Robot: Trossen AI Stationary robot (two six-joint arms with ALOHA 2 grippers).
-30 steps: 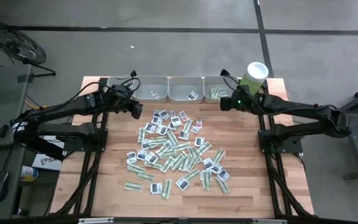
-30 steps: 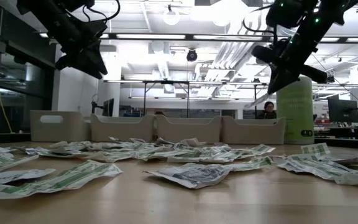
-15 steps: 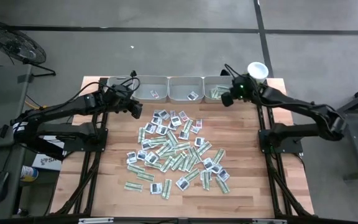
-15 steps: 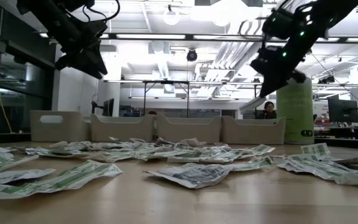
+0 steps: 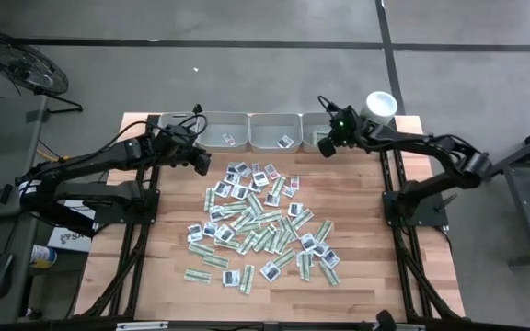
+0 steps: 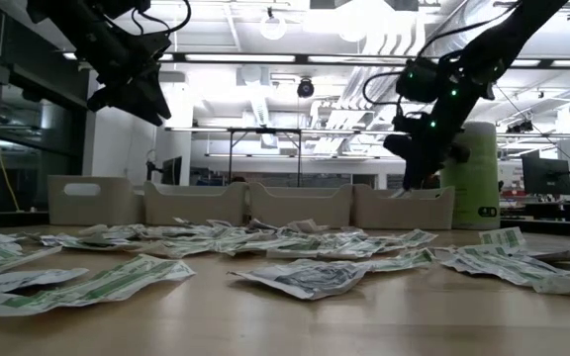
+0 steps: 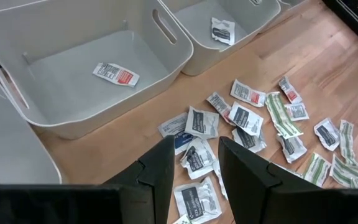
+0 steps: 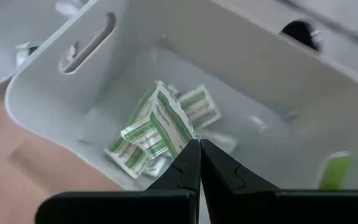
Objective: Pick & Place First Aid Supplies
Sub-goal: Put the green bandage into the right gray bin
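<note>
The right pincer [image 5: 324,144] hangs over the rightmost grey tray [image 5: 309,123] at about one o'clock on the wooden surface [image 5: 366,239], and its fingers [image 8: 191,168] are pressed together on the corner of a green-striped sachet [image 8: 161,127]. That sachet dangles above a small heap of green strips [image 8: 138,152] lying on the tray's floor. Just beside this tray, further toward two o'clock, stands the pale green tub [image 5: 378,108] with its white lid.

The left pincer [image 5: 201,164] hovers near eleven o'clock, off the surface and just in front of the trays — its fingers [image 7: 157,177] stand apart with nothing between them. Below it lie squarish white sachets [image 7: 201,121] on bare wood. The tray in front of it [image 7: 55,118] holds a single white sachet with a red patch [image 7: 115,73]; the next tray [image 7: 204,56] holds one white sachet with dark print [image 7: 222,30].

Most of the first aid supplies [image 5: 260,221] are spread in a loose pile across the middle of the surface, green strips and white squares mixed, some overlapping, with a few stragglers toward seven o'clock. From the low view the pile [image 6: 295,259] lies flat in front of the row of trays [image 6: 300,206].
</note>
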